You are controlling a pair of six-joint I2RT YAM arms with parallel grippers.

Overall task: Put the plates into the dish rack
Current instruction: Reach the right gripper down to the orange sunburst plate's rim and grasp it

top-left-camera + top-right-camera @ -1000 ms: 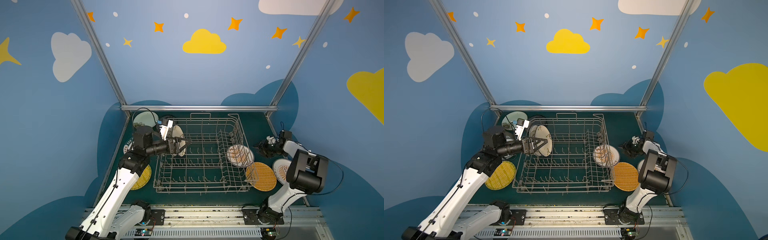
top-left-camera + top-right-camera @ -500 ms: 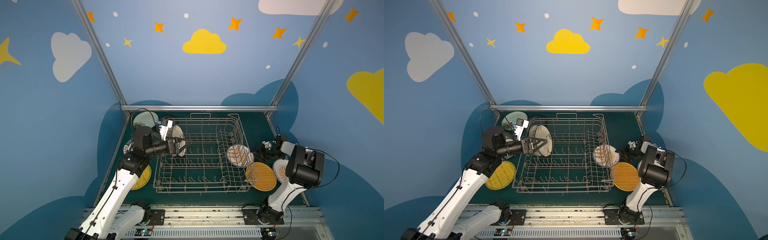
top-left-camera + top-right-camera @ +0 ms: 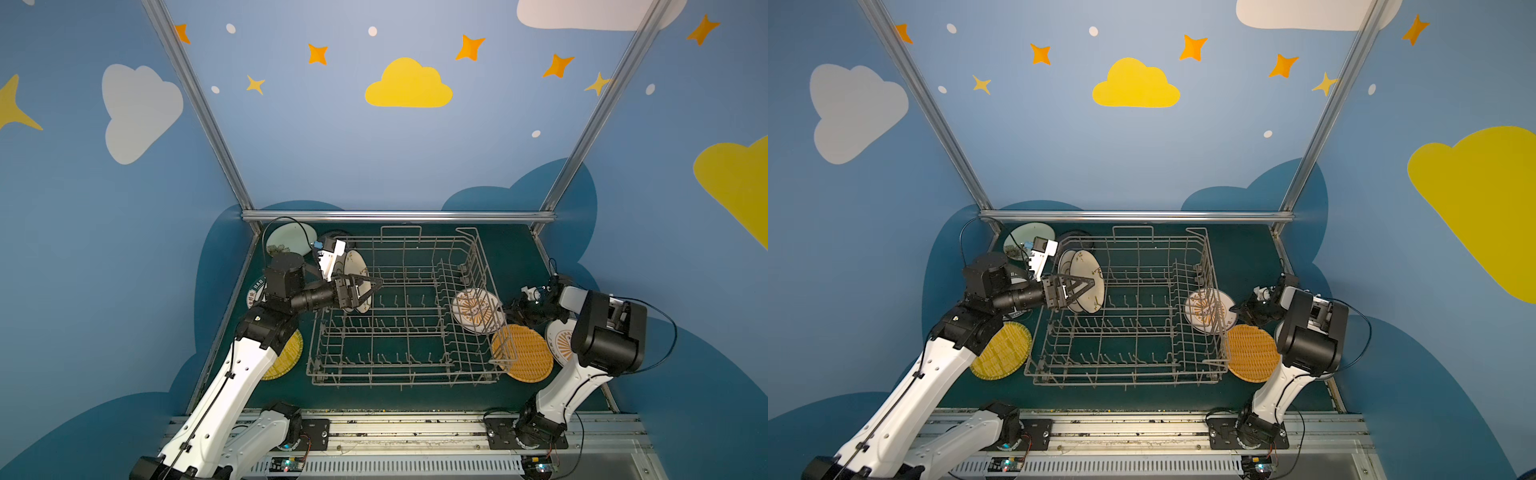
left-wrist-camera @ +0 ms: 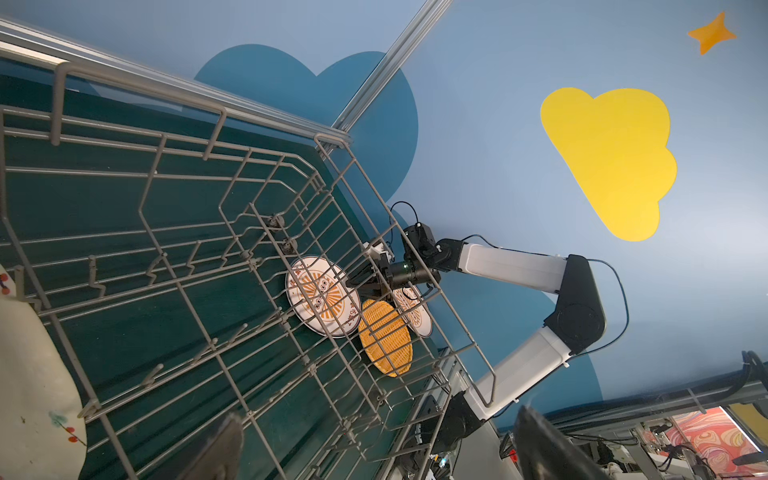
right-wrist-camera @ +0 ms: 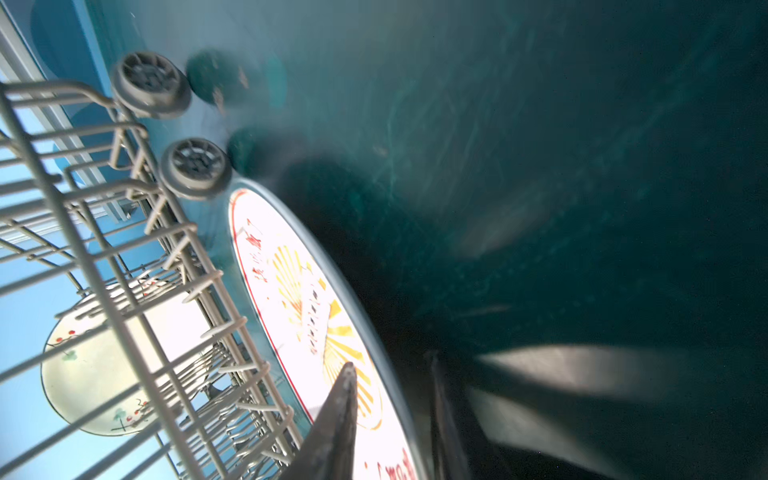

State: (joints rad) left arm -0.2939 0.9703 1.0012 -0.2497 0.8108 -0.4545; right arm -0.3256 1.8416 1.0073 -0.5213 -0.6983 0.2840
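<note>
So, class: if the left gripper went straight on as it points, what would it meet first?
Likely the dish rack, its far side wires; the left gripper points across its interior, depth unclear.

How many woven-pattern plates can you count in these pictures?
2. A yellow woven plate lies left of the rack, partly under the left arm; an orange woven plate lies by the rack's near right corner. More may be hidden.

Grey wire dish rack. Round white plate: orange sunburst centre, red-lined rim. Round orange plate: woven pattern. Round yellow plate: woven pattern. Round pale green plate: dark floral sprig. Round cream plate: red-berry sprigs. Tabletop: dark teal.
</note>
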